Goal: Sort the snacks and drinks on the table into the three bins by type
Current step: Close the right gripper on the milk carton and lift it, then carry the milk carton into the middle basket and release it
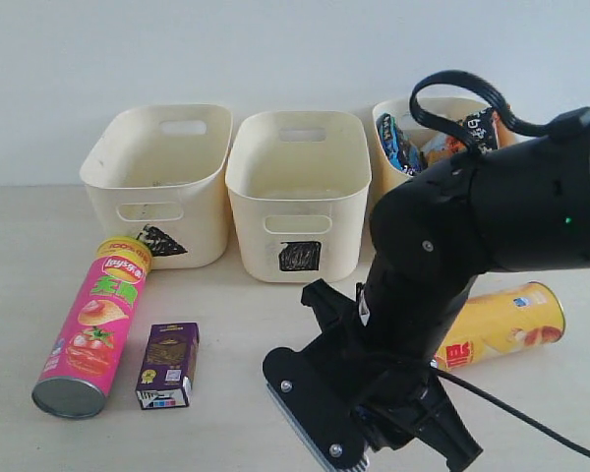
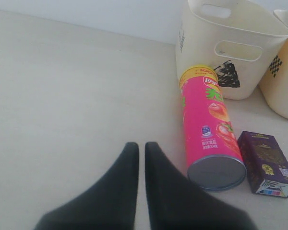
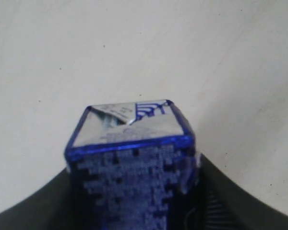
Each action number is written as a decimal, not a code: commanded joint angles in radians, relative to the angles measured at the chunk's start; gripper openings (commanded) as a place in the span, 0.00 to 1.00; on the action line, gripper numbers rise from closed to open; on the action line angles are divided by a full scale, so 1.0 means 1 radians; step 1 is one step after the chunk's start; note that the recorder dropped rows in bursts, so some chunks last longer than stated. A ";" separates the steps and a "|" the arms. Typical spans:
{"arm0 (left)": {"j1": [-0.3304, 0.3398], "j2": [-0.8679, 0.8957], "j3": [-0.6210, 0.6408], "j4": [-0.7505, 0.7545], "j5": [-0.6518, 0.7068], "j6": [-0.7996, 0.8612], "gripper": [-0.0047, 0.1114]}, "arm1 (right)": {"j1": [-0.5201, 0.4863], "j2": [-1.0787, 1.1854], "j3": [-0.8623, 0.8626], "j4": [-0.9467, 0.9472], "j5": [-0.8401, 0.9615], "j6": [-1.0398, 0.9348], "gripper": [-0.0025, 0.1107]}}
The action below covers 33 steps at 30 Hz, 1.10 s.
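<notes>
My right gripper (image 1: pixel 379 438) hangs low over the table's (image 1: pixel 236 393) front edge. In the right wrist view it (image 3: pixel 134 196) is shut on the blue-and-white soft pack (image 3: pixel 132 158), which the arm hides in the exterior view. A pink chip tube (image 1: pixel 93 324) lies on its side at the left, with the dark purple carton (image 1: pixel 167 366) beside it. A yellow tube (image 1: pixel 501 324) lies behind the right arm. My left gripper (image 2: pixel 141 148) is shut and empty over bare table, short of the pink tube (image 2: pixel 209 124) and the carton (image 2: pixel 268 163).
Three cream bins stand in a row at the back: the triangle bin (image 1: pixel 157 187), the square bin (image 1: pixel 298 197), and the right bin (image 1: pixel 393 123), which holds crinkly packets (image 1: pixel 403 143). The right arm's black cable (image 1: pixel 457 84) loops above that bin.
</notes>
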 commanded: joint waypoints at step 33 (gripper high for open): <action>0.003 -0.004 -0.003 -0.007 -0.001 -0.008 0.08 | 0.002 -0.053 -0.031 -0.001 0.060 0.013 0.02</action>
